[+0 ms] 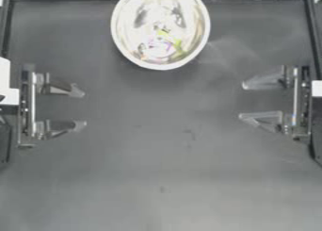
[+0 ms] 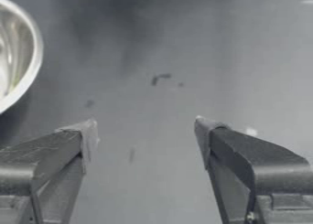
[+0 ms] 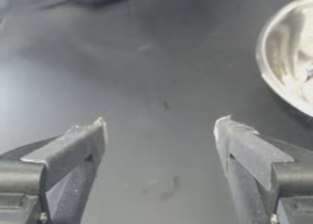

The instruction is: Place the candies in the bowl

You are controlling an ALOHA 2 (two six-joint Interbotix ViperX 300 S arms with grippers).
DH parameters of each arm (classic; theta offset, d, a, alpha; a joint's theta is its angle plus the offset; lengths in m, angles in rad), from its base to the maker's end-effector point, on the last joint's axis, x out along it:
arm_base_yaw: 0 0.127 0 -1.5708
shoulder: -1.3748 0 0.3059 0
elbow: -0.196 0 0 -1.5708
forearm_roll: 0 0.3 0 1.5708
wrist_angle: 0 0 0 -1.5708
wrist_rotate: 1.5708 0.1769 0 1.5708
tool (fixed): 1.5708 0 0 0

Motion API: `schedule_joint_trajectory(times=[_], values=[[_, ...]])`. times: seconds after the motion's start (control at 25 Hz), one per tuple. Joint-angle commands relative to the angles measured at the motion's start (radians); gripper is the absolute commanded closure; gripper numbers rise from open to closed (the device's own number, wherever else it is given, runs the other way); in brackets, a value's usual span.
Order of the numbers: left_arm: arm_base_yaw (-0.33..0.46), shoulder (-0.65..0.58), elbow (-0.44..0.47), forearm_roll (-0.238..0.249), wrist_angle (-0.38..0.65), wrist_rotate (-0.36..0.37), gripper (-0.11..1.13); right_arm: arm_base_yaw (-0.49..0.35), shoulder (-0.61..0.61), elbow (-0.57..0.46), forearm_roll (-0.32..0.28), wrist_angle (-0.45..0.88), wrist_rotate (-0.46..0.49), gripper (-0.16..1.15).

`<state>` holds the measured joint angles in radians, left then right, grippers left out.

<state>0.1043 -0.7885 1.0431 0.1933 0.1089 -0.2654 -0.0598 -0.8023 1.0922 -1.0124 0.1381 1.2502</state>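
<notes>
The top view alone shows the whole scene: the bowl [image 1: 159, 28] sits at the upper middle of the frame, touching the table's far edge, and inside it lie the candies [image 1: 158, 45], a small cluster in which yellow-green and pink-purple wrappers stand out against the glare; the white ones cannot be told apart from the reflections. The left gripper [image 1: 80, 107] rests at the middle left of the frame and the right gripper [image 1: 241, 101] at the middle right, both well apart from the bowl, each with its jaws spread wide and nothing between them.

The left wrist view shows only a slice of the bowl [image 2: 18, 54], its pale rim and mirror-like inner wall, with no candies visible. It does show the left gripper [image 2: 145, 129] close up: two dark, angular, wedge-shaped jaws with pale worn tips, standing apart over the bare table [image 2: 183, 45].

The right wrist view catches another arc of the bowl [image 3: 287, 58], shiny and smooth, and the right gripper [image 3: 160, 127] with the same blocky dark jaws, parted and empty. The table is matt dark grey with faint scuffs and small marks.
</notes>
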Motion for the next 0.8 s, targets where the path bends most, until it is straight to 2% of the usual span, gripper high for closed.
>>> schedule_joint_trajectory(times=[0.04, 0.56, 0.8], values=[[0.000, -0.015, -0.003, 0.003, -0.008, 0.000, 0.06, 0.002, -0.011, -0.008, 0.003, 0.002, 0.000, -0.01], [0.000, -0.086, 0.028, 0.003, -0.008, -0.002, 0.06, 0.002, -0.023, -0.006, -0.006, 0.006, 0.000, -0.01], [0.000, -0.121, 0.048, 0.002, -0.008, -0.005, 0.06, 0.002, -0.069, 0.002, -0.003, 0.018, 0.000, -0.01]])
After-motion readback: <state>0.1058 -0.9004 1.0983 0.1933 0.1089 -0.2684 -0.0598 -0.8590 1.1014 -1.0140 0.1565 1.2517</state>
